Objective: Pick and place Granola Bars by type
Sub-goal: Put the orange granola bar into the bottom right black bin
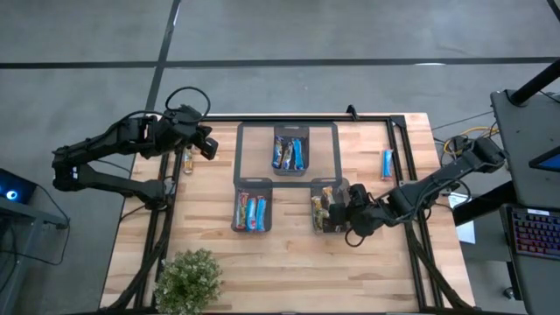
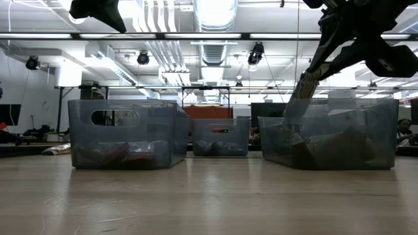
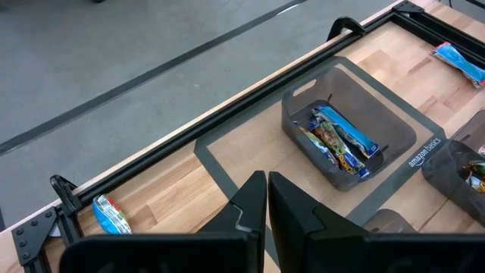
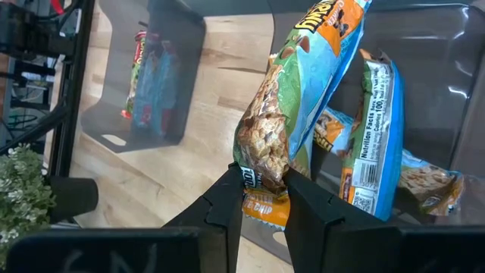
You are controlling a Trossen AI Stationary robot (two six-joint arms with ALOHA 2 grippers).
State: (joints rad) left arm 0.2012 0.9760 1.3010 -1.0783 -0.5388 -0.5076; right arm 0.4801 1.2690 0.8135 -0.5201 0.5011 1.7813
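left gripper (image 3: 267, 199) hovers over the pale wood-plank table's (image 1: 289, 254) far-left edge, jaws together. right gripper (image 4: 263, 199), jaws clamped on a glossy crinkled granola bar (image 4: 292, 98), hangs at the smoky translucent right bin (image 1: 325, 212) holding similar bars.

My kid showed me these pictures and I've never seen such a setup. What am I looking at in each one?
Two robot arms sort granola bars at a wooden table. One picture looks down from above, one looks level across the tabletop, and two come from cameras on the arms' wrists. Three bins hold bars; two loose bars lie on the table, and a small plant stands on it. The right gripper pinches a bar at the right-hand bin. The left gripper waits shut, empty, near the table's far left corner.
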